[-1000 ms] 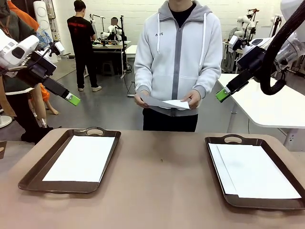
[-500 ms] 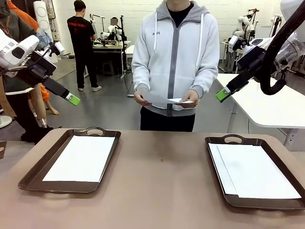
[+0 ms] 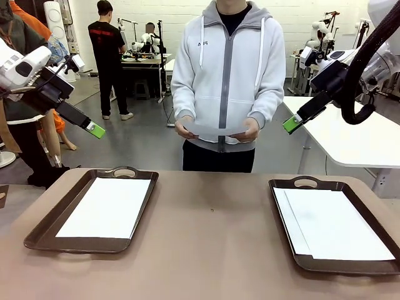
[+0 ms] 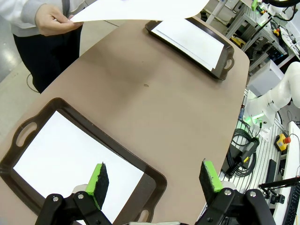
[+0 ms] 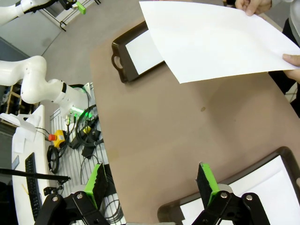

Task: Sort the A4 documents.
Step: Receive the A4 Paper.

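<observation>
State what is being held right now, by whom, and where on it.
The person's hands hold one sheet by its two side edges. Both pincers, left and right, are open and empty.

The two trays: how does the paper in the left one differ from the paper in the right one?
The left tray holds what looks like one sheet lying square, with brown margin on all sides. The right tray holds at least two sheets, the upper one skewed so that an edge of the lower one shows along its left side. Both trays are dark brown with handles, lie flat on the table, and hold blank white paper.
</observation>
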You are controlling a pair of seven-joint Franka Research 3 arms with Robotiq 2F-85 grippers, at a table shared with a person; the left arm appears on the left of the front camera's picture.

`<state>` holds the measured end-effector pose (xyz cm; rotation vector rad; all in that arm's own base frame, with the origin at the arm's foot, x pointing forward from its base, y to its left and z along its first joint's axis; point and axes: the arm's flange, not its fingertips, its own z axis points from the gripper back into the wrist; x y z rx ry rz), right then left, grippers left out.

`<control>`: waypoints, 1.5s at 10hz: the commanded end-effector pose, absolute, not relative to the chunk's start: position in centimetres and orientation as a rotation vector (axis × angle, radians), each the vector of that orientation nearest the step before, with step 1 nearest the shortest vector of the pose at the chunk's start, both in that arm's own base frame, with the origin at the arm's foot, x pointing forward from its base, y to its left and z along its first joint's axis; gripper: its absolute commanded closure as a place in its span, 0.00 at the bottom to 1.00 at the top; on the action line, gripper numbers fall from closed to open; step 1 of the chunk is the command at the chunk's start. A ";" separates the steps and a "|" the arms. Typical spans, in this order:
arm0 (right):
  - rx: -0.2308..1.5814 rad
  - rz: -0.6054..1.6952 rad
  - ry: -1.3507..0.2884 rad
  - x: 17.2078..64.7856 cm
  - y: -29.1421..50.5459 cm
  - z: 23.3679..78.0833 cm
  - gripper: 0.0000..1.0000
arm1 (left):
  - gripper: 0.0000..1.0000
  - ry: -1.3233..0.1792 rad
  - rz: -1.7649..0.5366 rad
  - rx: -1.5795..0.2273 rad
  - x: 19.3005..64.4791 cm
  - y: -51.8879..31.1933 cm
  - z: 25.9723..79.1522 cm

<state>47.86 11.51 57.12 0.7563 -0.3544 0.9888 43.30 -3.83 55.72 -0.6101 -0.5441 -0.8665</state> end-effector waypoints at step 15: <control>0.751 1.000 -0.367 48.0 11.6 57.2 0.00 | 0.00 -0.545 -0.864 -0.607 43.3 -3.9 55.8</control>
